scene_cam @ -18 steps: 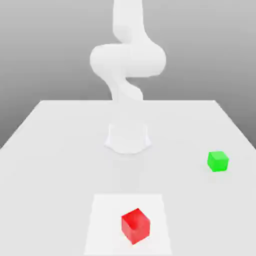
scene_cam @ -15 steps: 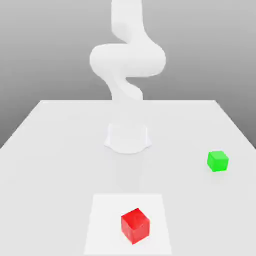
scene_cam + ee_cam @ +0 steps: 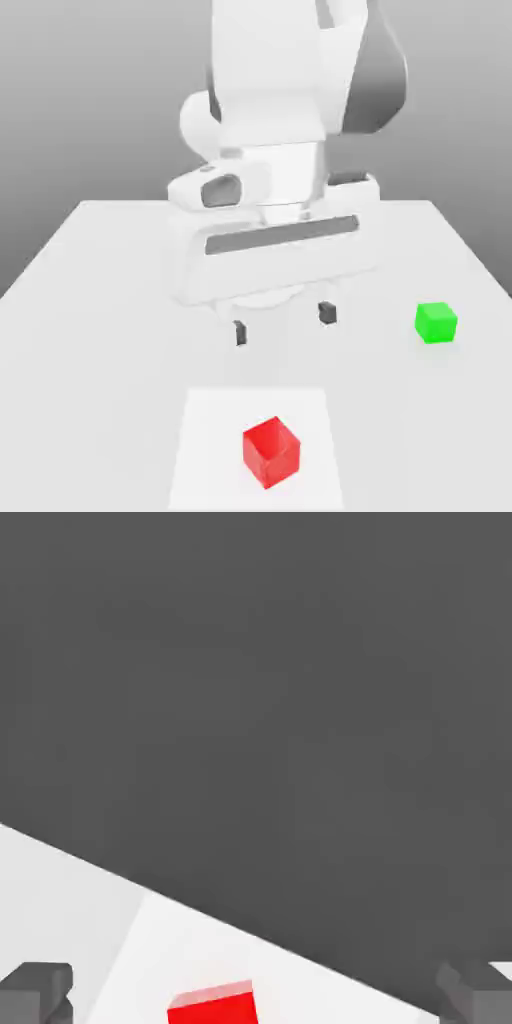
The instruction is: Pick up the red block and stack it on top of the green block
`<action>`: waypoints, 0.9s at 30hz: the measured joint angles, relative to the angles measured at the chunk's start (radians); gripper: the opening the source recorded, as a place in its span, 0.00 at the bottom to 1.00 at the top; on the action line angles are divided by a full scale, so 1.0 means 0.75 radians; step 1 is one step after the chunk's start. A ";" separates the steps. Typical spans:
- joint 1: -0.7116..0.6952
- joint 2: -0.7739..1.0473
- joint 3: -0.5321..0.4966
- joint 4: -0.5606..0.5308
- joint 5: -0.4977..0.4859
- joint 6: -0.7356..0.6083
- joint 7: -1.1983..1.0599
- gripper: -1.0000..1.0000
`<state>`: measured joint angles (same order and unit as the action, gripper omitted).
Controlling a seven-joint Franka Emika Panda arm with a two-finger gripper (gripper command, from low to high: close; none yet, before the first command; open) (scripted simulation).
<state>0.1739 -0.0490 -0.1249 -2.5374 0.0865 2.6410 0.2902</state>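
Our open tool (image 3: 284, 328) has swung into view above the table (image 3: 90, 350), so we can now approach the red block (image 3: 271, 453).

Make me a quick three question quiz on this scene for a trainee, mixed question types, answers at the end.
1. True or false: the red block is already stacked on the green block.
2. Multiple choice: what does the red block rest on?
a) the green block
b) the white square
c) the robot's base
3. Fill in the blank: the gripper has its fingers ____, with nothing between them.

Key: 1. False; 2. b; 3. open
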 joint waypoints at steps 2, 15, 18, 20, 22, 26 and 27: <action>0.003 0.094 0.003 -0.031 -0.014 0.044 -0.048 0.50; -0.051 0.502 0.066 -0.039 0.012 0.334 -0.159 0.00; -0.051 0.498 0.066 -0.040 0.010 0.331 -0.158 0.00; -0.039 0.424 0.049 -0.051 -0.015 0.270 -0.140 0.00; -0.038 0.334 0.042 -0.065 -0.044 0.194 -0.118 0.00; 0.041 0.195 0.123 -0.124 -0.058 0.110 -0.225 0.00; 0.089 0.171 0.162 -0.143 -0.052 0.105 -0.281 0.00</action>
<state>0.2409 0.0793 -0.0032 -2.6447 0.0474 2.7196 0.0797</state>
